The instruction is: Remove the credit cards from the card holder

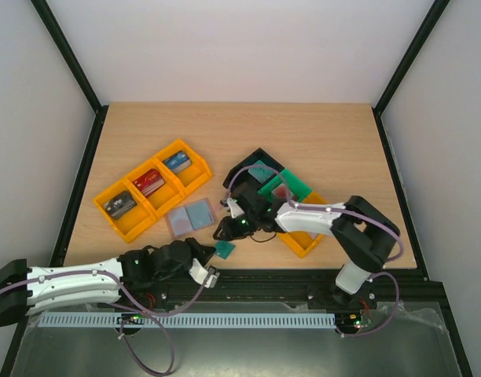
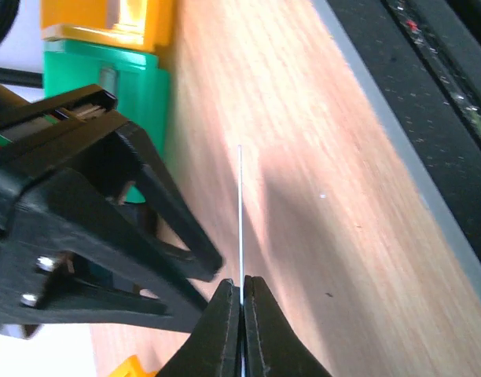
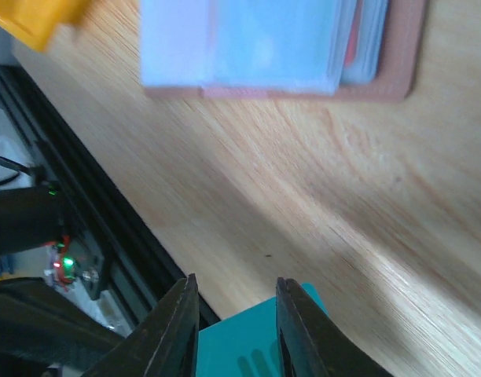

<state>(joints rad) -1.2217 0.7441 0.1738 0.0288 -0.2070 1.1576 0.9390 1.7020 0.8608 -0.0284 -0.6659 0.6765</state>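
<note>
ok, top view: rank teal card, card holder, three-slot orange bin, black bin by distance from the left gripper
1. teal card, pinched in the left gripper itself.
2. card holder, open, just beyond.
3. three-slot orange bin, back left.
4. black bin, back, right of centre.

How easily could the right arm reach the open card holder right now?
Probably yes, easily: the card holder lies open on the table just beside the right gripper, with nothing between them, and its jaws stand apart.
</note>
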